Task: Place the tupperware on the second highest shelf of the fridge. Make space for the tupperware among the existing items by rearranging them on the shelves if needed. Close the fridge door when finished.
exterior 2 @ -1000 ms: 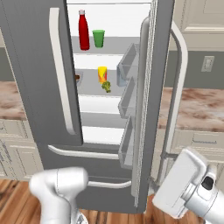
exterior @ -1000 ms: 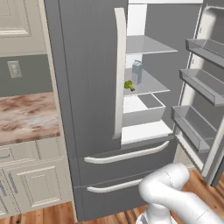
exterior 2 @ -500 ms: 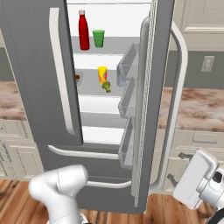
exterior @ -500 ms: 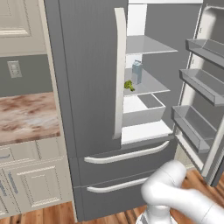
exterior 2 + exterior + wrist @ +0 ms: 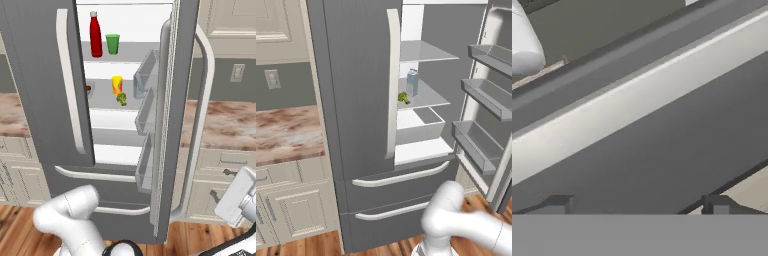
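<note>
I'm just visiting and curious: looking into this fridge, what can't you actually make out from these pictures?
- Small dark thing on the middle shelf, right base view: mostly behind the closed left door.
- Yellow item, right base view: too small to identify.
- Carton, left base view: label too small to read.
- Pale handle bar, hand view: cut off at both edges.

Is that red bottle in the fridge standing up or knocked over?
Upright: the red bottle stands cap-up on a shelf beside the green cup.
</note>
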{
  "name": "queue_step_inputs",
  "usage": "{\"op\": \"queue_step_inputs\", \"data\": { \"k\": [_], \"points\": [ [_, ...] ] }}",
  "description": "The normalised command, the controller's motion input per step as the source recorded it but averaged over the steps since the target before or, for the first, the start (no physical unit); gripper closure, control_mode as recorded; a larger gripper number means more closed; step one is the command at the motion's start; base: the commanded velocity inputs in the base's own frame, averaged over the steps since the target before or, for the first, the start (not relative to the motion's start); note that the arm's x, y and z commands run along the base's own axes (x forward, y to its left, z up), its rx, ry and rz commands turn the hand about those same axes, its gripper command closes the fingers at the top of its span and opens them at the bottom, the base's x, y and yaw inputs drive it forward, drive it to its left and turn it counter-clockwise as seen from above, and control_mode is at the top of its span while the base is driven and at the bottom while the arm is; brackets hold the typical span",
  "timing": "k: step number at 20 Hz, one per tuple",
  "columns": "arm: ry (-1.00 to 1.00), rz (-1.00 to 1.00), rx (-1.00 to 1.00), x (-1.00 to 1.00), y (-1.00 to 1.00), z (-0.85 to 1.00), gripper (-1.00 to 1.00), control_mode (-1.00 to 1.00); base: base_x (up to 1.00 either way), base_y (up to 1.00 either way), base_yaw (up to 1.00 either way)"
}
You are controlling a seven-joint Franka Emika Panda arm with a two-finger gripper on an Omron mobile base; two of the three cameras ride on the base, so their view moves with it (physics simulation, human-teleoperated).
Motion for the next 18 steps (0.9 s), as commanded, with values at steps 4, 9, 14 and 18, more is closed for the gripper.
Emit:
{"op": "queue_step_inputs", "data": {
  "k": [4,9,14,18],
  "points": [
    [0.0,-0.01,0.0,0.63,-0.17,-0.29,-1.0,-1.0,0.0,0.0,0.0],
    [-0.02,0.11,0.0,0.41,0.0,-0.25,-1.0,-1.0,0.0,0.0,0.0],
    [-0.04,0.18,0.0,0.47,0.0,-0.11,-1.0,-1.0,0.0,0.0,0.0],
    [-0.09,0.3,-0.05,0.09,0.6,-0.22,-1.0,-1.0,0.0,0.0,0.0]
  ]
}}
